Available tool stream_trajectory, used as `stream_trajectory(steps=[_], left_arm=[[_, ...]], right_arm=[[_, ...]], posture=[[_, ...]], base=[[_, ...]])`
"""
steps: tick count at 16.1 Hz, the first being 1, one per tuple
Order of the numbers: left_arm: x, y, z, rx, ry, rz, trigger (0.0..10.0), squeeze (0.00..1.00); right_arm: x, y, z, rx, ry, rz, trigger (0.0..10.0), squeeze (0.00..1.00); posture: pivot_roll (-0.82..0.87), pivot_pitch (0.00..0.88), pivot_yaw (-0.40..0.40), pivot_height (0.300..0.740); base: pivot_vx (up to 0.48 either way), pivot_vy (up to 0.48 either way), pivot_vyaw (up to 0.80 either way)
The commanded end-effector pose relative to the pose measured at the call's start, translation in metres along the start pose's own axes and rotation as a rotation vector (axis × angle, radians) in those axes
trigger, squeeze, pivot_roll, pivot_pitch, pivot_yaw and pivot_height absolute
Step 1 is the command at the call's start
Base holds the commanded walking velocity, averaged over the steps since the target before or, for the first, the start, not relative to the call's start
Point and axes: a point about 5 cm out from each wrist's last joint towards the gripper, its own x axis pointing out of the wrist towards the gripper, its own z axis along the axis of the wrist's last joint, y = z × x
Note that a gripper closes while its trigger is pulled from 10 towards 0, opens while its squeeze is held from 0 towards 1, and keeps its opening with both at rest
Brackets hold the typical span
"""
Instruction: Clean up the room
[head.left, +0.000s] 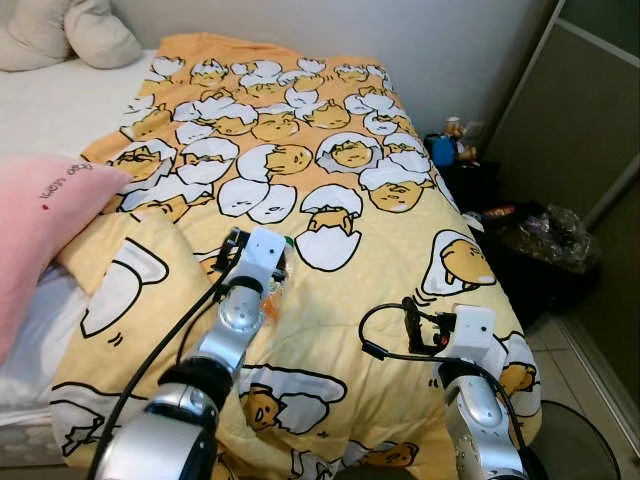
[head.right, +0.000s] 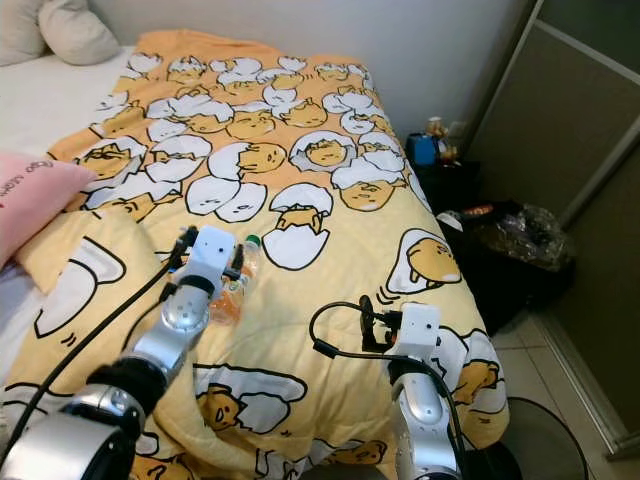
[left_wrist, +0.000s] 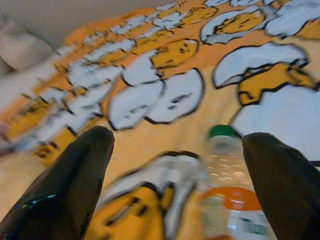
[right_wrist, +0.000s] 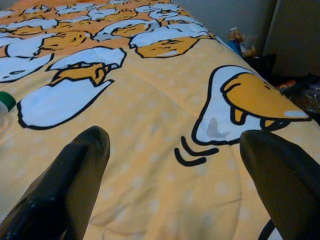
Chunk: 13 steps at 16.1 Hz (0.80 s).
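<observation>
Right gripper: the right gripper (right_wrist: 172, 165) hangs low over the near right part of the yellow blanket (head.left: 380, 270), close to the bed's foot edge; in the right wrist view its two black fingers (right_wrist: 67, 185) stand wide apart with bare blanket between them, gripping nothing.
Left gripper: the left gripper (left_wrist: 177, 170) is out over the blanket near the middle of the bed, a little toward its left edge; its fingers (left_wrist: 70, 185) are spread wide, and they are not closed on anything.
Bottle: a clear plastic bottle (head.right: 235, 275) with a green cap and an orange label lies on its side on the blanket, just beside the left gripper; in the left wrist view the bottle (left_wrist: 227, 185) sits between the two fingers, close to one of them, cap pointing away from the wrist. Whether a finger touches it I cannot tell.
Pink pillow: a pink pillow (head.left: 45, 215) lies at the bed's left edge, partly over a folded-back corner of the blanket.
Blanket: egg-and-yolk cartoon print, covering the bed from the foot edge to the far end.
Bedside clutter: off the bed's right edge, a dark low stand carries a blue container (head.left: 441, 150), small items and a crinkled plastic bag (head.left: 555, 230).
Far pillows: two pale pillows (head.left: 70, 30) rest at the bed's far left corner on the white sheet (head.left: 55, 110).
</observation>
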Motion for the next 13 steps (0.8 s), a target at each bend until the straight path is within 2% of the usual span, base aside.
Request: stream_trajectory(steps=[1, 2, 5, 6, 9, 13], left_arm=[[-0.006, -0.004, -0.007, -0.016, -0.003, -0.036, 10.0, 0.00], [-0.009, -0.006, -0.010, 0.050, -0.013, -0.056, 10.0, 0.00], [-0.007, -0.008, -0.015, 0.080, 0.041, -0.079, 10.0, 0.00], [-0.005, -0.006, -0.015, 0.114, 0.044, -0.073, 10.0, 0.00], [0.003, 0.005, -0.005, 0.136, 0.029, -0.031, 10.0, 0.00], [0.008, 0.007, -0.001, 0.135, 0.050, -0.024, 10.0, 0.00]], right_arm=[[-0.004, -0.002, 0.003, 0.003, -0.022, -0.009, 10.0, 0.00], [-0.006, -0.002, 0.002, 0.003, -0.021, -0.003, 10.0, 0.00], [-0.014, -0.001, -0.003, -0.002, -0.001, 0.007, 10.0, 0.00], [-0.018, 0.000, -0.002, -0.008, -0.002, 0.025, 10.0, 0.00], [-0.035, 0.005, -0.002, -0.026, 0.009, 0.082, 10.0, 0.00], [-0.057, 0.010, -0.008, -0.031, 0.051, 0.112, 10.0, 0.00]], posture=[[0.03, 0.051, -0.036, 0.740], [0.03, 0.057, -0.041, 0.740], [0.03, 0.103, -0.041, 0.740], [0.02, 0.120, -0.052, 0.740], [-0.02, 0.173, -0.071, 0.740], [-0.06, 0.213, -0.080, 0.740]], base=[[0.000, 0.000, 0.00], [0.000, 0.000, 0.00], [0.000, 0.000, 0.00], [0.000, 0.000, 0.00], [0.000, 0.000, 0.00], [0.000, 0.000, 0.00]])
